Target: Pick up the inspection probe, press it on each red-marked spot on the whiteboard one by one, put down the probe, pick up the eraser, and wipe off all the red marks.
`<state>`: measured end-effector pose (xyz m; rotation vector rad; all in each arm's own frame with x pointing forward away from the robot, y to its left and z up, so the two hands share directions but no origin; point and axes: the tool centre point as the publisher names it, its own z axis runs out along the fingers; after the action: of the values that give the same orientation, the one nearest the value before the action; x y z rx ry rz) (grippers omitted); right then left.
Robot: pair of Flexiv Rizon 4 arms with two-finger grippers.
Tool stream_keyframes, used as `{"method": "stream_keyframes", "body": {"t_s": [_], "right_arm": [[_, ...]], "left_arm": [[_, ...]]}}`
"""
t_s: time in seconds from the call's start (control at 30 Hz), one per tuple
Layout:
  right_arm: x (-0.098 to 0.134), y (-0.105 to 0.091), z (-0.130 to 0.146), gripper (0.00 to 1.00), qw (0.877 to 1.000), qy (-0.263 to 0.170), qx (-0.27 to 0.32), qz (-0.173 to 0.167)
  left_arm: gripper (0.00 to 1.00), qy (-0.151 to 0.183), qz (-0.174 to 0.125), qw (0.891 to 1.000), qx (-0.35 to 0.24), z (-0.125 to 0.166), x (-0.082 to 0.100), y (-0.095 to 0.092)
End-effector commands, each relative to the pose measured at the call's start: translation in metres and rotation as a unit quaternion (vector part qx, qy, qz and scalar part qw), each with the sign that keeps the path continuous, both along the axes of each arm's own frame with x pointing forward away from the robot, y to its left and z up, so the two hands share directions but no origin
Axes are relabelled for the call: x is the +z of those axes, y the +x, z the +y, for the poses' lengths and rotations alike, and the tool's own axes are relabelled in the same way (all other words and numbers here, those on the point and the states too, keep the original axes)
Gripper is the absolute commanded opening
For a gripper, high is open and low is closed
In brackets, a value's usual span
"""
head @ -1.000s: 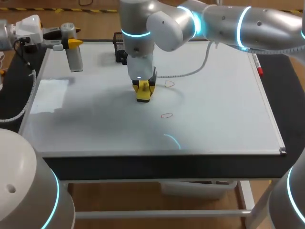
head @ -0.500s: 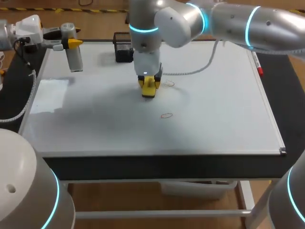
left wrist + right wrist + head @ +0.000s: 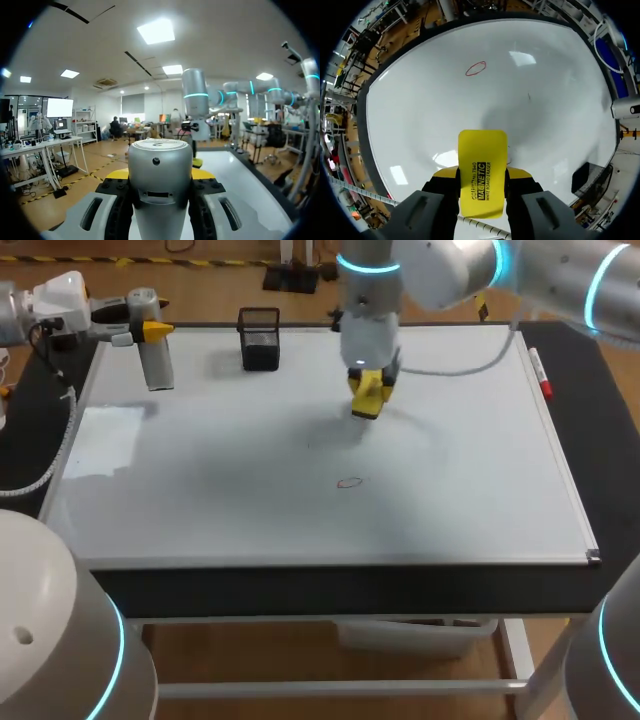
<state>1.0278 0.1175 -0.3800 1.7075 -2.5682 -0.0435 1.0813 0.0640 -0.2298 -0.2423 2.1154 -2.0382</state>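
The right claw (image 3: 368,392) hangs over the far middle part of the whiteboard (image 3: 470,490). It is clamped on the yellow eraser (image 3: 367,400). In the right wrist view the two yellow fingertips (image 3: 445,173) press the eraser (image 3: 481,172) from both long sides, only as far apart as the eraser is wide, and its end sticks out ahead of the claw (image 3: 481,176). A soft shadow lies on the whiteboard (image 3: 420,115) under the eraser. I cannot tell if the eraser touches the surface.

One red mark (image 3: 349,482), a small oval outline, is near the middle of the whiteboard, on the near side of the eraser and apart from it. From the right wrist it shows well ahead of the eraser (image 3: 475,68).

The left claw (image 3: 150,331) is at the far left corner of the whiteboard and is closed on the inspection probe (image 3: 155,362), a silver cylinder that hangs upright below it. In the left wrist view the probe (image 3: 160,170) fills the gap between the fingers (image 3: 119,174) of the claw (image 3: 160,176), which touch it on two sides.

A black box (image 3: 260,338) stands at the far edge of the whiteboard, and a red marker (image 3: 541,375) lies along its right edge.
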Motion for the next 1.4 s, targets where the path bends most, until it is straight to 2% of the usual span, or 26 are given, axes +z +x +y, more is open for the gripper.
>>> {"method": "stream_keyframes", "body": {"t_s": [0.03, 0.43, 0.83, 1.07, 1.4], "right_arm": [[0.008, -0.009, -0.049, 0.00, 1.000, 0.018, -0.019, -0.004], [0.010, -0.014, -0.131, 0.00, 0.994, 0.020, -0.107, 0.004], [-0.003, -0.029, -0.206, 0.00, 0.982, 0.028, -0.184, 0.021], [-0.005, -0.035, -0.226, 0.00, 0.979, 0.017, -0.201, 0.025], [-0.003, -0.035, -0.229, 0.00, 0.979, 0.009, -0.203, 0.026]], "left_arm": [[0.00, 0.001, -0.001, 1.000, 0.002, -0.001, 0.001, -0.001], [0.00, 0.001, -0.001, 1.000, 0.002, -0.001, 0.001, -0.001], [0.00, 0.001, -0.001, 1.000, 0.002, -0.001, 0.001, -0.001], [0.00, 0.001, -0.001, 1.000, 0.002, -0.001, 0.001, -0.001], [0.00, 0.001, -0.001, 1.000, 0.002, -0.001, 0.001, -0.001]]}}
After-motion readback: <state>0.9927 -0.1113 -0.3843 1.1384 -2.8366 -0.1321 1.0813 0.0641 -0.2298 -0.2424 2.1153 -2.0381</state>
